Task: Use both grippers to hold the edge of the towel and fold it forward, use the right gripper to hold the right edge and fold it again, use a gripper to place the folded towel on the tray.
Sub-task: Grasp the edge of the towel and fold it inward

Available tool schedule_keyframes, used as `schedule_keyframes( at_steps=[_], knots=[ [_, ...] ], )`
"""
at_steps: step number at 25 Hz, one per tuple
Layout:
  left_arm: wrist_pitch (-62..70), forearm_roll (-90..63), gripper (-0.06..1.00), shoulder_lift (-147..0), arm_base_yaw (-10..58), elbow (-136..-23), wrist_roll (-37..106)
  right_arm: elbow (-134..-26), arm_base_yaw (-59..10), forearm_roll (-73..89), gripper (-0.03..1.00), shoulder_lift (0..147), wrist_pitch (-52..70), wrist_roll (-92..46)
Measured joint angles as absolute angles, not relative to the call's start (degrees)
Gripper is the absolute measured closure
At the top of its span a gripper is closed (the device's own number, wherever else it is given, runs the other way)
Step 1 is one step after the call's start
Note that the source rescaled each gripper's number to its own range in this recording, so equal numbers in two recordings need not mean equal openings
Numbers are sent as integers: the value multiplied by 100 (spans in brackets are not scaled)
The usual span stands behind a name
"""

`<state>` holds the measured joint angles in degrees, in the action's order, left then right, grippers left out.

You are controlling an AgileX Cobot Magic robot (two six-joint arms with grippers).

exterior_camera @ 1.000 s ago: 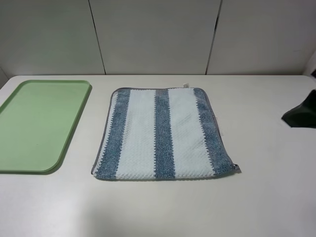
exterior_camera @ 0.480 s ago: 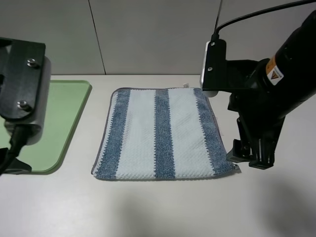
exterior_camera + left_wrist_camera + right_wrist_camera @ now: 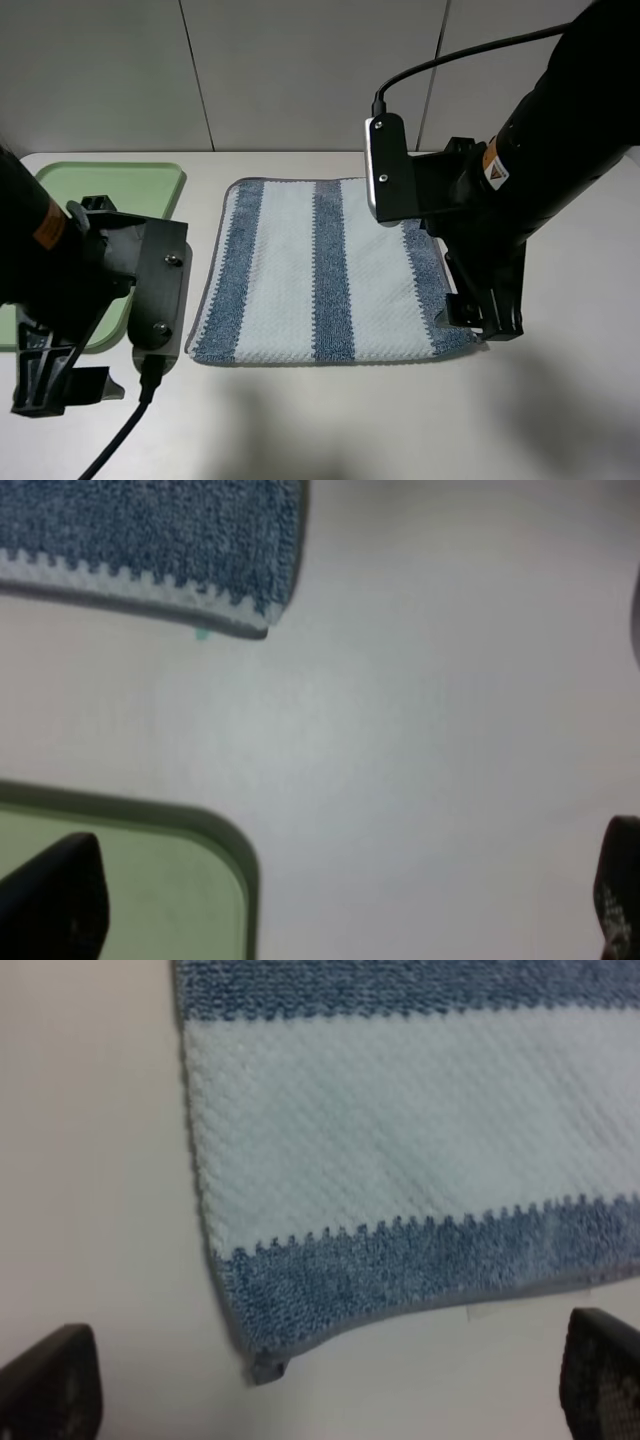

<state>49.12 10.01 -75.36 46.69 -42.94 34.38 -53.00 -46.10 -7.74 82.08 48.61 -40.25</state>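
— Towel (image 3: 325, 270) first: where does it lie?

— Spread flat on the bench (image 3: 560, 400), about the middle, near the green tray (image 3: 150, 178) but clear of it. I'd judge it not yet folded.

— What is different from a second ago?

— Then the arms were almost out of sight, just a dark sliver at the right edge. Now both have come in and down toward the towel's near edge.

— How close?

— The right gripper (image 3: 325, 1380) has its jaws spread wide, and in its wrist view the towel's near right corner sits between them. The left gripper (image 3: 335, 895) is also wide apart and holds nothing. It seems a little short of its mark, because the towel's near left corner lies off to one side and one of its jaws hangs over the tray's rounded corner.

— So what does that mean for the job?

— I'd say the first fold is only starting: this is the approach to take hold of the near edge. The right side looks almost lined up. The left probably has to shift toward the cloth before closing.

— And the cloth itself?

— It has a waffle weave, with dark-blue stripes and pale bands running front to back inside a grey hem. It lies smooth, except that the near right corner pokes out in a small point. A little white tag (image 3: 500, 1310) shows at the right edge.
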Motion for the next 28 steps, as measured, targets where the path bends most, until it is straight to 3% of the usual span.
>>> schedule_keyframes(
  at_steps=[16, 28],
  knots=[
    [3474, 986, -1, -8987, 4669, -4287, 3942, -4555, -4610, -936, -3, 9178, 3862, -4527],
    [2922, 819, -1, -9142, 4669, -4287, 4236, -4555, -4610, -886, -3, 9850, 3404, -4630]
  ],
)
